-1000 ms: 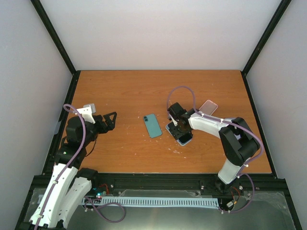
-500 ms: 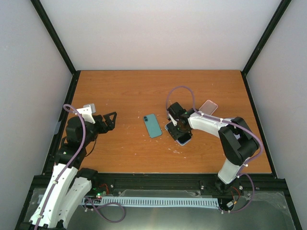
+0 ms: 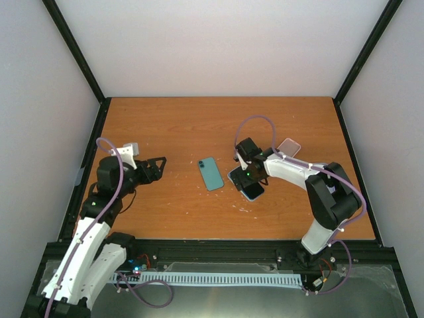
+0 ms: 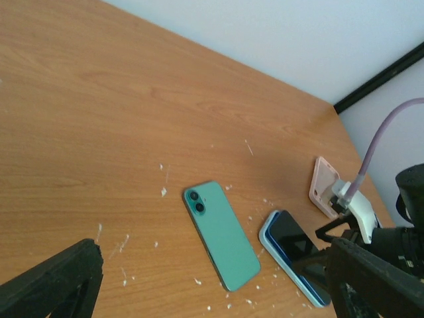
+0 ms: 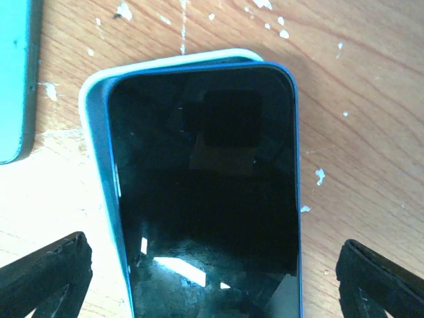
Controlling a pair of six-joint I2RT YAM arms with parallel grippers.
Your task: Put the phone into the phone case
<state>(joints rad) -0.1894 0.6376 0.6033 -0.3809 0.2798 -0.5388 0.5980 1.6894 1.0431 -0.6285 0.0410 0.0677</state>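
The right arm's [image 3: 291,171] jaws stand wide open, one finger on either side of the phone [image 5: 205,199], with neither seen touching it. The phone lies screen-up between them on the pale phone case [image 5: 99,152], whose rim shows past the phone's top and left edges. Whether it sits fully seated in the case cannot be told. Just outside these jaws, a teal phone [image 3: 212,174] lies camera-side up on the bench [image 3: 172,126]. A pink case [image 3: 287,147] lies behind them, near the arm. The left arm's [image 3: 109,179] jaws are also wide open and hold nothing, well apart from both phones.
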